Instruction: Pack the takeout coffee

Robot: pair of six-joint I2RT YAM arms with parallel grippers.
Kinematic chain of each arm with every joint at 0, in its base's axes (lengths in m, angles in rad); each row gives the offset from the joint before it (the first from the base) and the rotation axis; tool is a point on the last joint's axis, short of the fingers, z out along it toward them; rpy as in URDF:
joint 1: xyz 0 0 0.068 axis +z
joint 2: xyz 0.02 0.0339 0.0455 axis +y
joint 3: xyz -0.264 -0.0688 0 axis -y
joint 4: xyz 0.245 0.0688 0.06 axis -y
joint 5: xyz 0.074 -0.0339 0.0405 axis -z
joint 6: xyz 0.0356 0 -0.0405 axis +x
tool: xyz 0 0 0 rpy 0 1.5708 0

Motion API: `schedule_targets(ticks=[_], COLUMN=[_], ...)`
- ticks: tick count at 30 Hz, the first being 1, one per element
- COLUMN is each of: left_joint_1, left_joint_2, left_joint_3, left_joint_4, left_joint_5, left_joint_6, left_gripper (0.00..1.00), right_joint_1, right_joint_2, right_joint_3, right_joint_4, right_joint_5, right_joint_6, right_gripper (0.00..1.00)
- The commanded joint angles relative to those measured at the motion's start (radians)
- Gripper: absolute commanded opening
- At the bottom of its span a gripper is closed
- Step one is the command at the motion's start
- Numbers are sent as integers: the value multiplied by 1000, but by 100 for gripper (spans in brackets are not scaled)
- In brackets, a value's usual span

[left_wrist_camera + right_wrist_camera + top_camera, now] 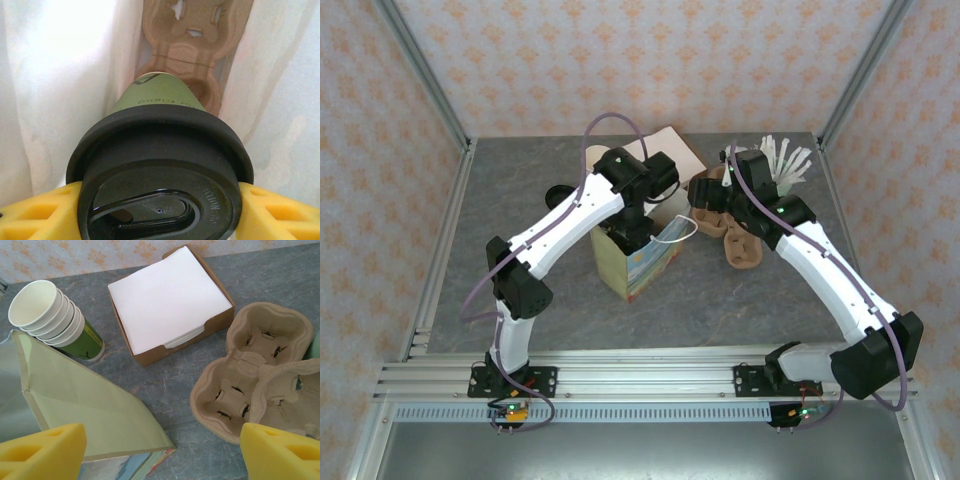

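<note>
Item: takeout coffee (160,165), a green-and-cream paper cup under a round black lid, clamped at the lid's rim between the yellow fingers (35,210) of the left gripper (160,212). Location: inside the paper bag (635,270), between its pale inner walls, base pointing down toward a pulp carrier (190,40) that appears to lie on the bag's floor; whether the base touches it cannot be told. Step in hand, as judged: lowering the cup to rest in the bag. Handling note: keep the cup's axis straight, bring the base over one well of the carrier, let go only once it is seated, then lift straight out so the fingers do not drag the bag's sides. Right gripper (160,455): jaws spread wide with nothing between the pads, poised just beside the bag's upper edge. Surroundings on the table (520,220): stack of lidless cups (47,310) next to the bag, box of white napkins (170,300) beyond, empty pulp carriers (255,375) to the right, white stirrers (785,160) at the far right. View notes: the left wrist camera gives the bag's interior and the grip; the top camera gives the left arm reaching down into the bag's mouth; the right wrist camera gives the bag's outside and the spare stock.
</note>
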Motion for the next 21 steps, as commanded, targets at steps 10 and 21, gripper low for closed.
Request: schedule_targets(ticks=[10,21], left_joint_1=[25,26], left_joint_2=[-17,-16], left_joint_3=[-39,-37], left_joint_4=[-124,-115], left_joint_5=[24,31], left_joint_6=[127,148], left_gripper=[43,43], right_joint_1=[-5,-4], right_joint_2=[8,9], right_joint_3=[7,56], right_joint_4=[-1,-37], right_joint_5=[1,-78], right_joint_6=[-15,-27], right_gripper=[81,77])
